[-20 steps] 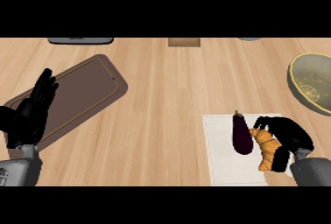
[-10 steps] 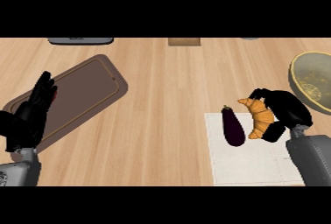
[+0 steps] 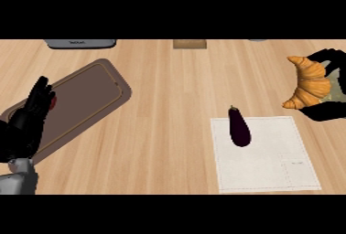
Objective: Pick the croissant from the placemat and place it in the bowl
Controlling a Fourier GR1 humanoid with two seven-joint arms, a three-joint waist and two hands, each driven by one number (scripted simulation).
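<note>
The croissant (image 3: pixel 310 82) sits at the right edge of the frame, clear of the placemat (image 3: pixel 265 155), its long axis near vertical with one tip low and left. The right hand (image 3: pixel 329 111) curls round it from the right, fingers above and below. A sliver of the bowl (image 3: pixel 336 91) shows directly behind, so release looks near. An eggplant (image 3: pixel 238 127) remains on the placemat. The left hand (image 3: pixel 30 116) rests at lower left, fingers straight, over a brown tray (image 3: pixel 94 91).

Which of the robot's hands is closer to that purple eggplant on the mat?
The right hand. It is up and to the right of the eggplant, holding the croissant. The left hand rests open far across the counter, over the brown board.
</note>
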